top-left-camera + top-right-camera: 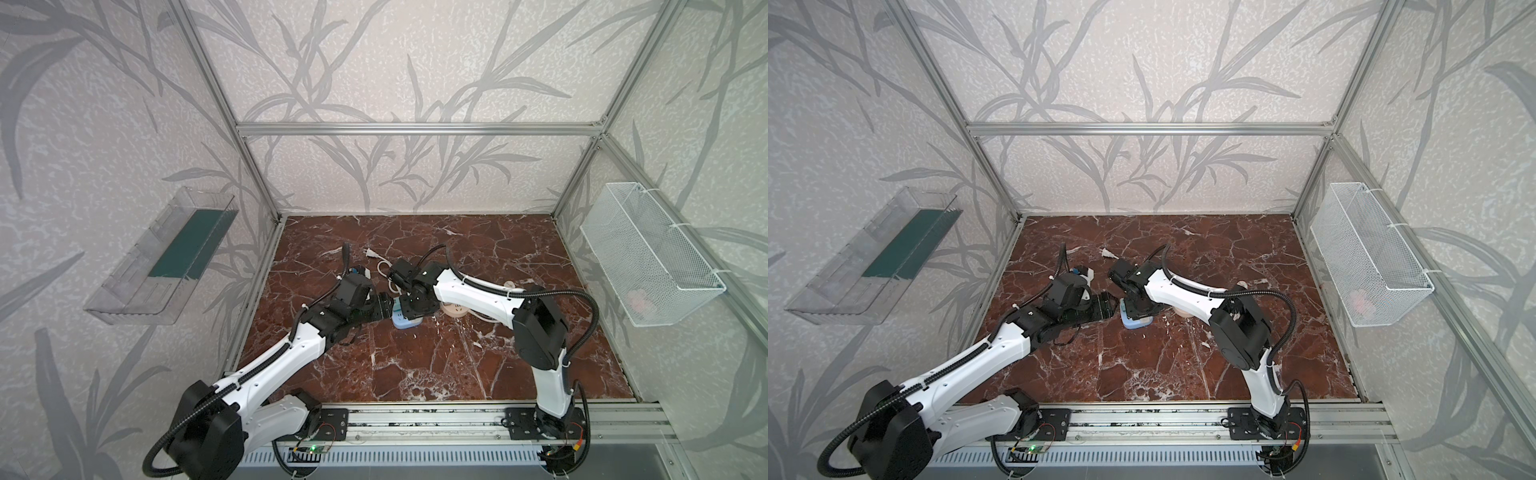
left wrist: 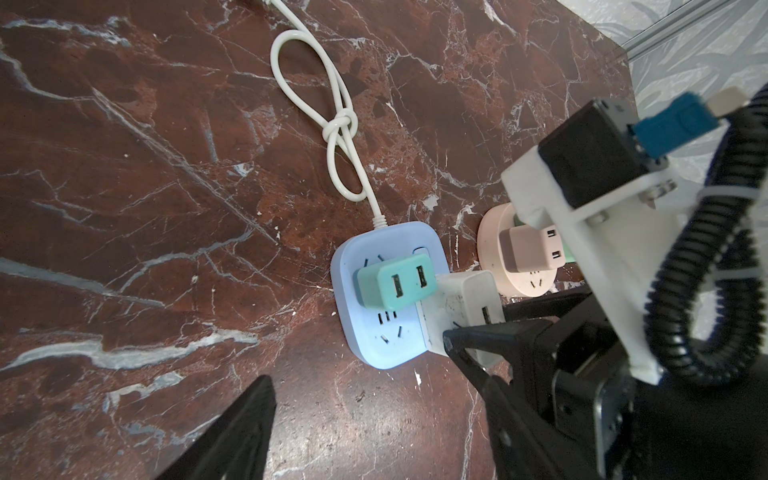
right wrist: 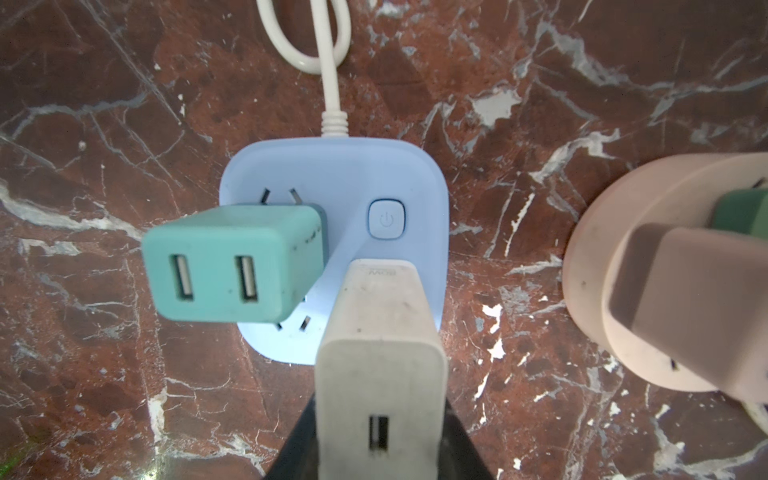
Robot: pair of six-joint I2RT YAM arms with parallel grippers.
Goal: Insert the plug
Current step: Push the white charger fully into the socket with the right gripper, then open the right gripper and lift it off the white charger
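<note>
The white plug (image 3: 380, 353) is clamped between the narrowed jaws of the right gripper (image 3: 379, 424). Its far end is down on the blue power strip (image 3: 374, 174) directly beneath that gripper, but whether the prongs are seated cannot be told. Leftmost, the left gripper (image 1: 385, 306) hovers with jaws spread wide and empty, the strip just ahead of its fingertips. A teal charger (image 3: 232, 266) stands plugged into the strip between the two grippers, close beside the held plug. On the right gripper's other side, near the strip but apart from it, lies a round pink socket (image 3: 590, 266) carrying a pink adapter (image 3: 681, 299).
</note>
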